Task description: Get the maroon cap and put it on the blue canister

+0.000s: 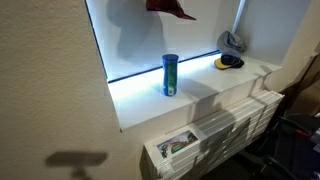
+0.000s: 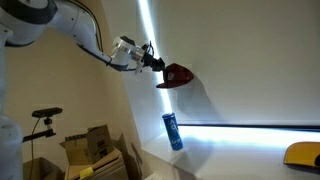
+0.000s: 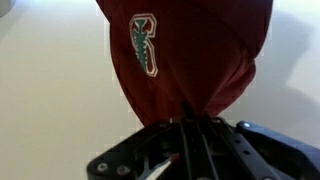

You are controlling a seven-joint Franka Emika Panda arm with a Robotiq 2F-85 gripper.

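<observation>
Gripper: clenched on the maroon cap, with the fabric bunched between its fingers in the wrist view.
Maroon cap: held in the air, well above the canister and not touching it. It is cut off by the top edge in an exterior view. The wrist view shows a stitched emblem on the crown.
Canister: blue, upright on the sill, near the front edge. It has nothing on top and appears in both exterior views.
Grey cap: on the same sill, well along from the canister, against the window corner.
Yellow-brim cap: just in front of the grey cap, well apart from the canister. Only its brim shows in an exterior view.
Radiator: white, under the sill, below the canister.
Arm: reaches toward the window from above the canister's level.
Boxes: cardboard, off to the side of the canister, away from the window.
</observation>
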